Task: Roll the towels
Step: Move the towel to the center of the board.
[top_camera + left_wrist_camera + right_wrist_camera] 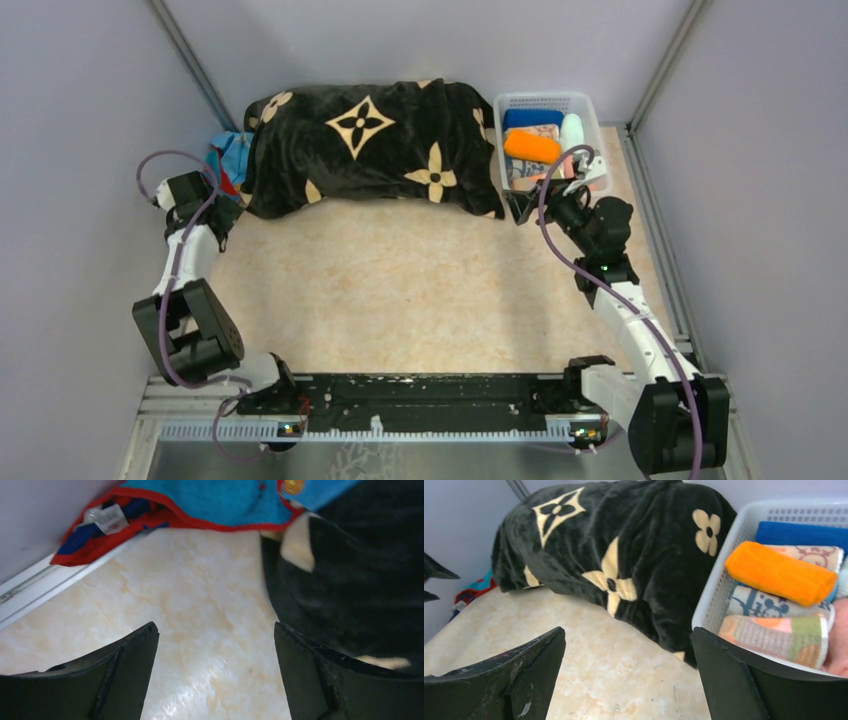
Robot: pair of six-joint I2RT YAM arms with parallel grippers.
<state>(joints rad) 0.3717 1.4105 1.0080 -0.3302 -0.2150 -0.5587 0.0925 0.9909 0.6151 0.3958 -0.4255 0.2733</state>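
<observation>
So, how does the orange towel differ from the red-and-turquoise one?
The orange towel is plain and rolled tight; the red-and-turquoise towel is patterned and lies loose. The orange one sits in the white basket; the patterned one lies on the table beside the black blanket. Both are small soft cloths.

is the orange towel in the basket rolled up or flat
Rolled: the orange towel is a tight cylinder lying atop other rolled cloths inside the white basket.

Readable text: none.
Tag (106, 517) on red-and-turquoise towel (225, 500): white, print too blurred to read.
Rolled towel (769, 605) in basket (724, 575): blue letter-like marks, not legible.
Blanket (624, 530): cream flower emblems only, no legible brand.
</observation>
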